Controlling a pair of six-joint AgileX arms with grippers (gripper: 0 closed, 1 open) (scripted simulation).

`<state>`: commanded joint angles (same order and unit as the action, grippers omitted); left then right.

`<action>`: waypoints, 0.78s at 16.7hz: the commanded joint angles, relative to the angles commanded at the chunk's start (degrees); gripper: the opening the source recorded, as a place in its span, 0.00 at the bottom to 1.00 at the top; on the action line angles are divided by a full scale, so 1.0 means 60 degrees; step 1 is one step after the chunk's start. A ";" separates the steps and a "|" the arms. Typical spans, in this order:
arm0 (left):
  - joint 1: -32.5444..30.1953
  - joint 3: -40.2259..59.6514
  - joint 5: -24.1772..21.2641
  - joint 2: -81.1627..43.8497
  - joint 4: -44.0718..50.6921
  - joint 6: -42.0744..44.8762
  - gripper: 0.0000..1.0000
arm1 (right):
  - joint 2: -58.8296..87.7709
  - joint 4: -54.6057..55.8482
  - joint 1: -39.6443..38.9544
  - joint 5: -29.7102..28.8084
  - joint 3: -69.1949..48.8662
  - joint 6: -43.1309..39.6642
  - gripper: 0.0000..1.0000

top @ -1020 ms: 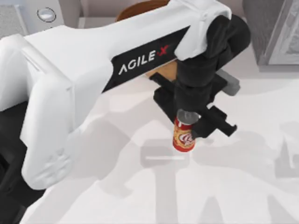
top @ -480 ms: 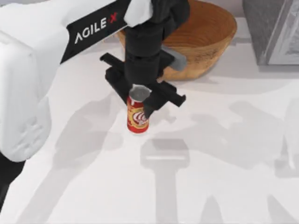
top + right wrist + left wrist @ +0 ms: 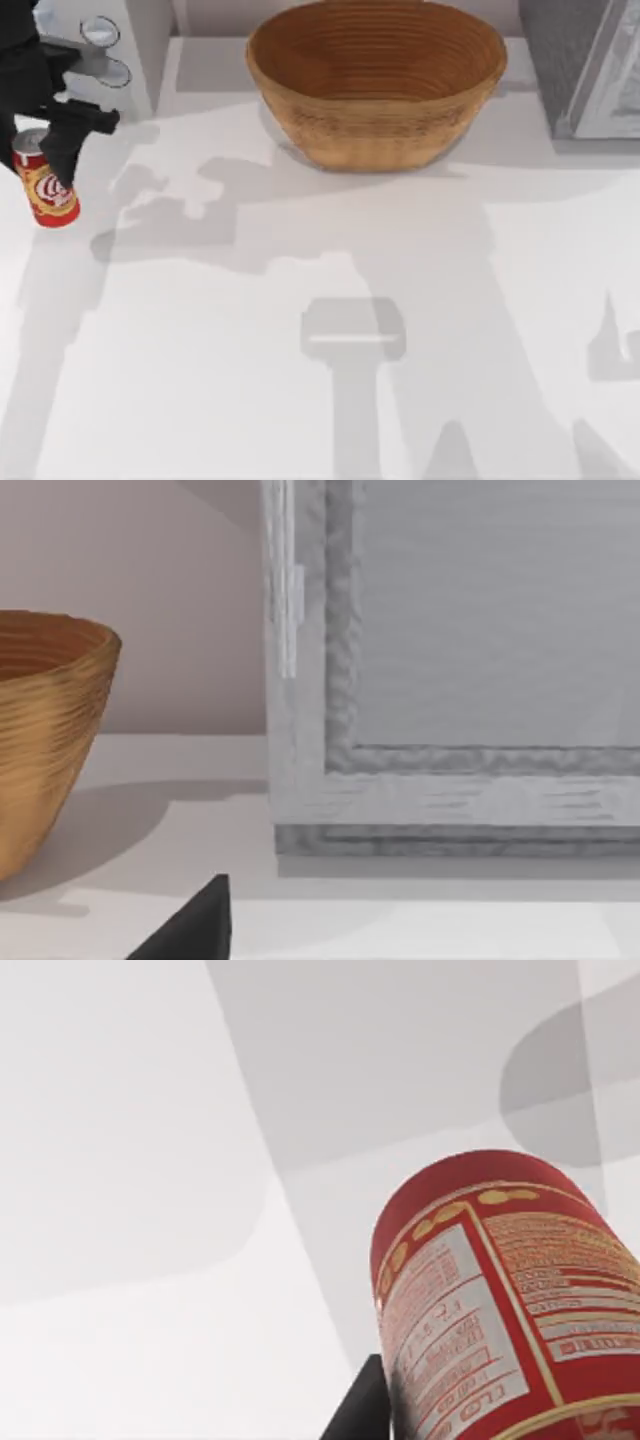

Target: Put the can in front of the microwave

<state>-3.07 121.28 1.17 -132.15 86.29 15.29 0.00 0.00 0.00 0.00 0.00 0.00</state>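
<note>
Left claw [image 3: 45,150] at table's far left edge, fingers clamped, pointing down.

Can [image 3: 45,190] upper part hidden behind left gripper [image 3: 45,150]; lower edge cut off in left wrist view. Microwave [image 3: 120,50] cropped at top view's upper left corner, window panel hidden behind left gripper.
</note>
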 joint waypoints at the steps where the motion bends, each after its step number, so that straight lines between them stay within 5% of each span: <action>1: 0.0808 -0.0005 -0.0014 -0.0018 -0.0152 0.0245 0.00 | 0.0000 0.0000 0.0000 0.0000 0.0000 0.0000 1.00; 7: 0.3826 -0.0023 -0.0150 -0.0002 -0.1160 0.1219 0.00 | 0.0000 0.0000 0.0000 0.0000 0.0000 0.0000 1.00; 13: 0.4033 -0.0034 -0.0141 -0.0007 -0.1260 0.1300 0.00 | 0.0000 0.0000 0.0000 0.0000 0.0000 0.0000 1.00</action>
<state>21.13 121.08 0.32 -132.19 78.73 23.09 0.00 0.00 0.00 0.00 0.00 0.00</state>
